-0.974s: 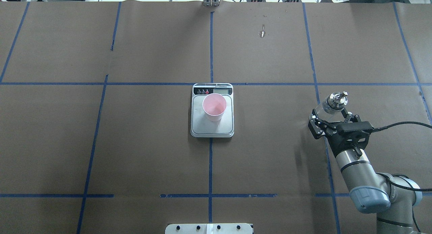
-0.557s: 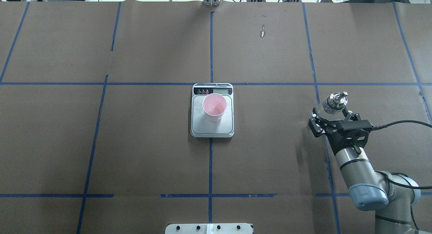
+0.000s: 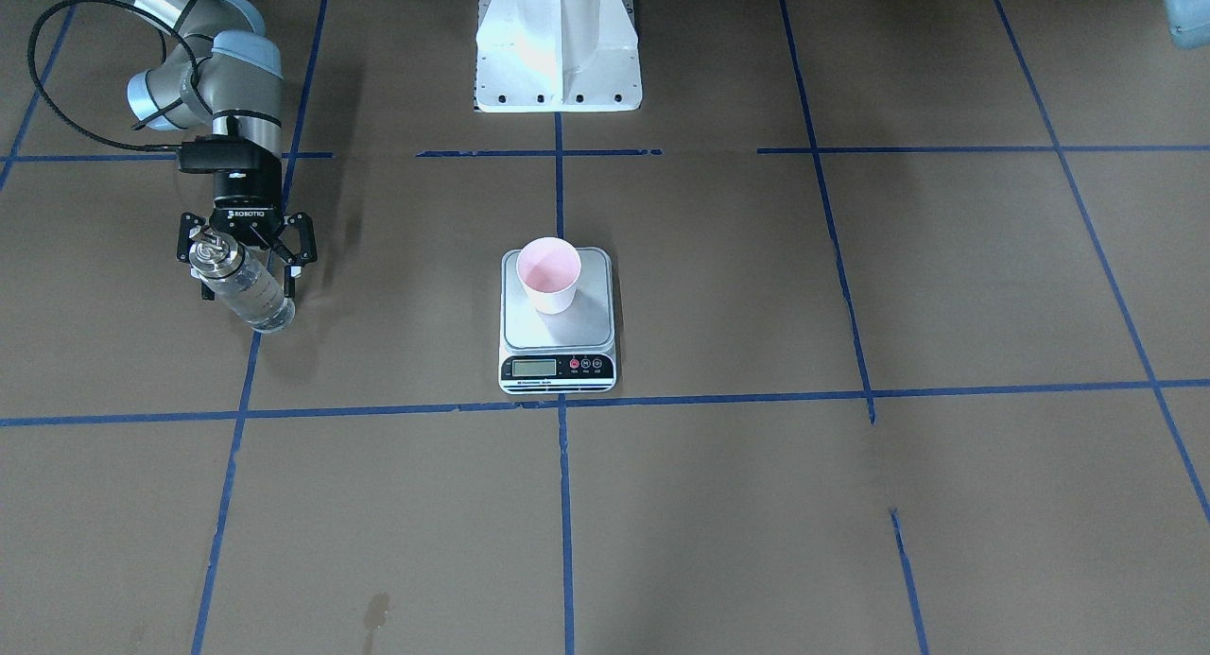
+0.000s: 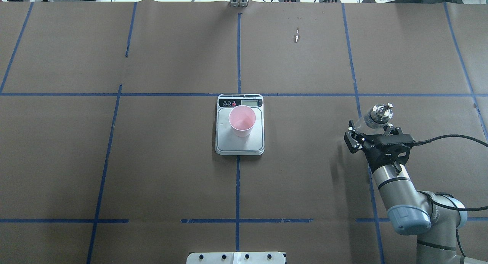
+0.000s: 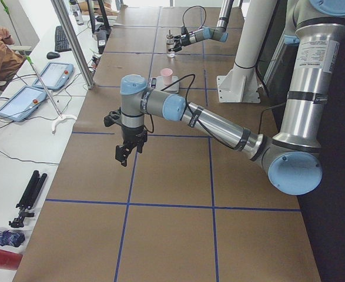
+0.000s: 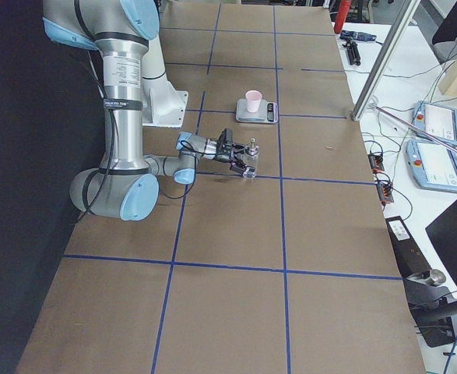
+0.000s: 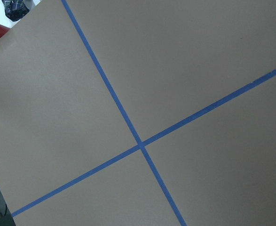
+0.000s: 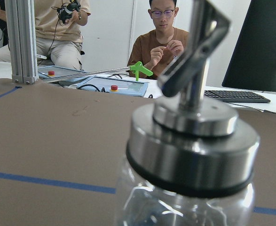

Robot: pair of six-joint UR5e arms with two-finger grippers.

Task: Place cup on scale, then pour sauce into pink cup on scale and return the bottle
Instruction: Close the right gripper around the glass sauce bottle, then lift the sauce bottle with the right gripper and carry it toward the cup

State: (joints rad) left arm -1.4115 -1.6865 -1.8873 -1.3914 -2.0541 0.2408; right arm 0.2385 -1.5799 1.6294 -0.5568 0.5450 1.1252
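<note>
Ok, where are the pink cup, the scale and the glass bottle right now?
Pale pink tapered cup (image 4: 242, 120): overhead view, inside its mouth.
Silver-grey rectangular scale (image 4: 244, 144): overhead view, bare platform.
Clear glass metal-spouted bottle (image 3: 248, 294): front-facing view, glass body.

The pale pink cup (image 4: 242, 121) stands upright, mouth open, on the silver-grey scale (image 4: 240, 145), at about the middle of the platform, clear of the black display strip. Well apart, at the scale's 3 o'clock, the clear glass bottle (image 4: 375, 116) with a metal pour-spout stands upright on the desk (image 4: 171, 172).
</note>
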